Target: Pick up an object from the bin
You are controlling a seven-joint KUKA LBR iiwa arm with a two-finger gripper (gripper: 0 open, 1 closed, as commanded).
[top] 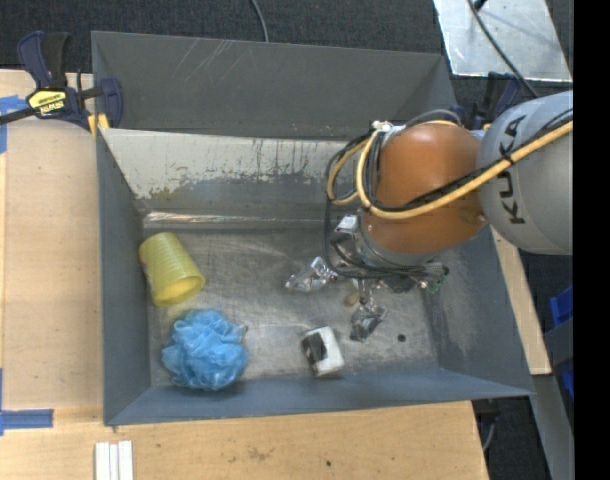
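Note:
My gripper (339, 297) hangs low over the bin's floor, right of the middle, under the arm's orange cover. Its two silvery fingers (311, 274) stand apart, open, and I see nothing between them. Closest to it is a small white and black block (323, 352), lying on the floor just below the fingers, near the front wall and apart from them. A yellow ribbed cup (169, 266) lies on its side at the left. In the front left corner rests a blue mesh sponge (205, 349).
The arm comes in from the right and hides the bin's right part. Bare floor lies between the cup and the gripper. The back wall slopes up behind the gripper.

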